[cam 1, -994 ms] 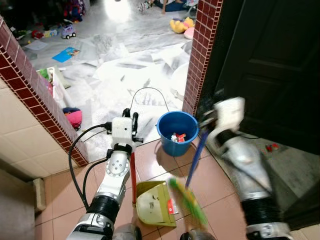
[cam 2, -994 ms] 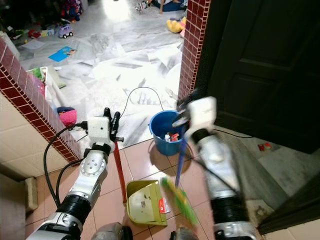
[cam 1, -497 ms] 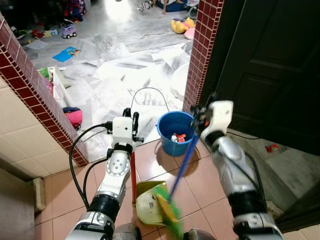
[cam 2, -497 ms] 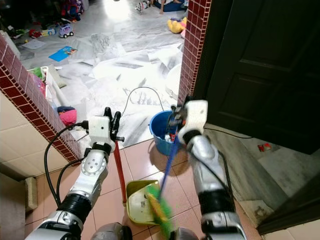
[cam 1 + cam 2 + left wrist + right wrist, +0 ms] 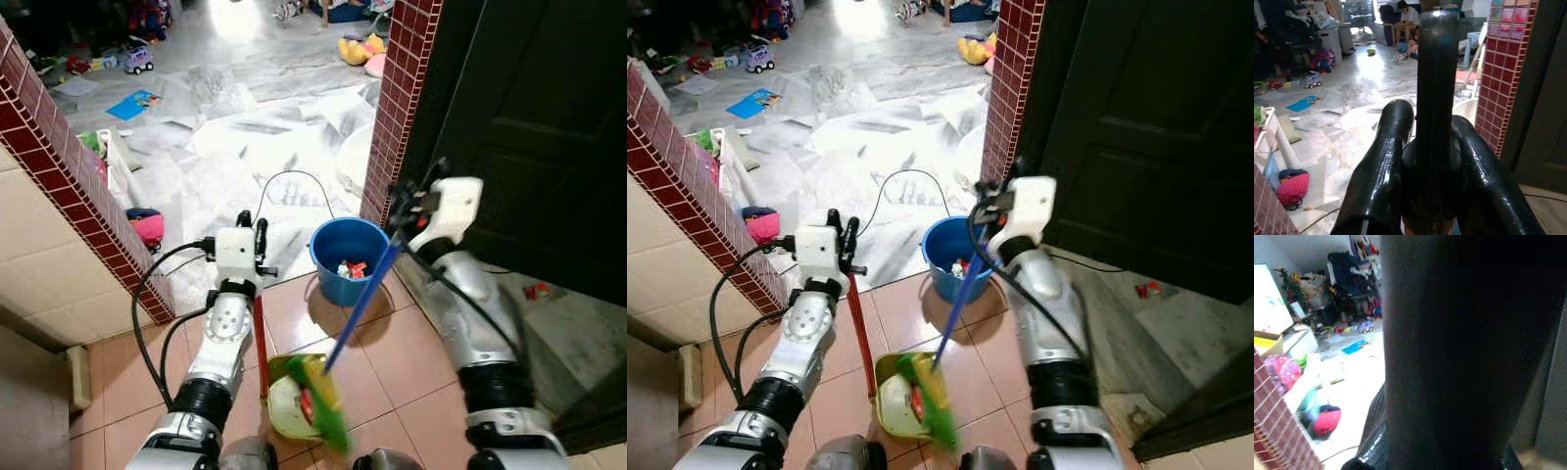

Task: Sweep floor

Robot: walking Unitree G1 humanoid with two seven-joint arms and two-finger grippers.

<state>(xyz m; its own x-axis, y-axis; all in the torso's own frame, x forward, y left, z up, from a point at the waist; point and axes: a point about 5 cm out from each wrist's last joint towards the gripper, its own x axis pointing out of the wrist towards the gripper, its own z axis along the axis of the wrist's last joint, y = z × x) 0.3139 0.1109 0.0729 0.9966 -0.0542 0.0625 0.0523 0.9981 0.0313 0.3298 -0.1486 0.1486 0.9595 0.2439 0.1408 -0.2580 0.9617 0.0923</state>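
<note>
My left gripper is shut on the top of the dustpan's red handle, and its fingers wrap the handle's black end. The yellow-green dustpan rests on the pink tiles at my feet. My right gripper is shut on the blue broom handle, which slants down to the left. The green bristles lie over the dustpan's mouth, beside a small red scrap. In the right wrist view the handle is a dark blur.
A blue bucket holding scraps stands just beyond the dustpan by a red brick pillar. A dark door is on the right, a brick-topped wall on the left. Newspapers and toys litter the far floor.
The broom's bristles swung left from the tiles beside the dustpan onto its mouth. The right gripper dipped left, then came back right. The left arm held the dustpan still.
</note>
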